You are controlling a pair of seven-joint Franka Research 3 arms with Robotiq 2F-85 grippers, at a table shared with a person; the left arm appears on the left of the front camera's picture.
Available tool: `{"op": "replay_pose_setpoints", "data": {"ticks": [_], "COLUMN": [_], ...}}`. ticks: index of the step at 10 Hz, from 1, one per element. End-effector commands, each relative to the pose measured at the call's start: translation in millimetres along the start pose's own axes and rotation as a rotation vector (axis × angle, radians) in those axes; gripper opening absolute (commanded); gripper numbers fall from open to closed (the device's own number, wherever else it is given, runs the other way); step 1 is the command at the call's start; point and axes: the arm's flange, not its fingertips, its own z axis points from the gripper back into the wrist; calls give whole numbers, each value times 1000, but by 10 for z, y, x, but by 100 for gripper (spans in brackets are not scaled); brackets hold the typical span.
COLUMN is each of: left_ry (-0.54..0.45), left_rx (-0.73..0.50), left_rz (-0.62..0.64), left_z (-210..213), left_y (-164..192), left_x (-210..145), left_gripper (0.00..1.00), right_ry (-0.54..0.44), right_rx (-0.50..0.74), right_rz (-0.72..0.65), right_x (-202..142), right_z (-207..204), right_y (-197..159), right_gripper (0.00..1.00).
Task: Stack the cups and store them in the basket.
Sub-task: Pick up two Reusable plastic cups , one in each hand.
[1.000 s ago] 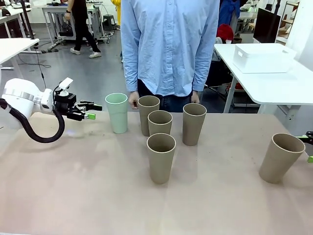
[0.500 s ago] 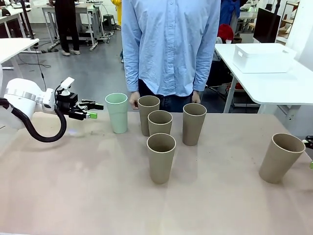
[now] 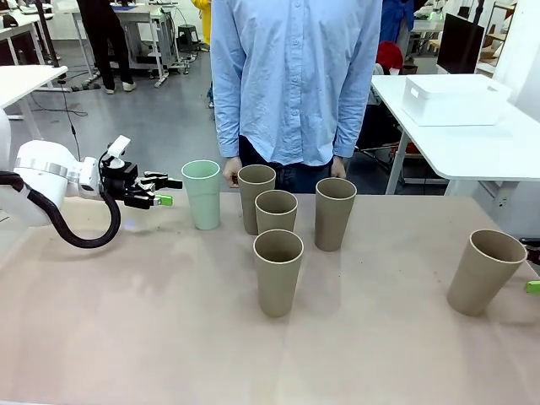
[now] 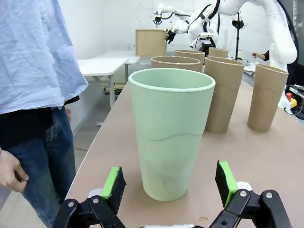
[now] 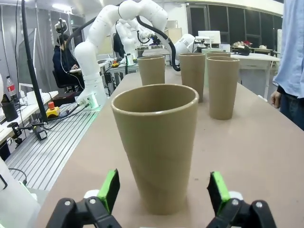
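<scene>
Step in hand, as judged: first pick, no cup stacked yet. Left gripper [image 3: 167,191] was open wide, just left of the mint cup [image 3: 202,194], with pads lined up on either side of it but short of its wall. The next move would need a short advance to straddle the cup, then a close. Four tan cups [image 3: 278,272] stood just right of the mint cup. A fifth tan cup [image 3: 485,272] stood well right, facing the wide-open right gripper [image 5: 164,190]. The basket [image 3: 451,99] sat on another table, far right.

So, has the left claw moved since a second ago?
Yes. The left claw has edged rightward toward the mint green cup, which stayed put; the gap between them is narrower.
</scene>
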Motion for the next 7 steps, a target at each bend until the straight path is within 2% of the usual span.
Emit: {"op": "replay_pose_setpoints", "data": {"ticks": [1, 7], "left_ry": [-31, -24], "left_rx": [31, 49], "left_rz": [-43, -52], "left_z": [-43, -147], "left_y": [76, 38], "left_x": [20, -6], "left_gripper": [100, 100], "right_ry": [-3, -34], "right_rx": [-9, 60], "right_rz": [26, 35], "right_x": [-29, -129], "right_z": [-48, -247], "right_y": [-125, -145], "right_gripper": [100, 100]}}
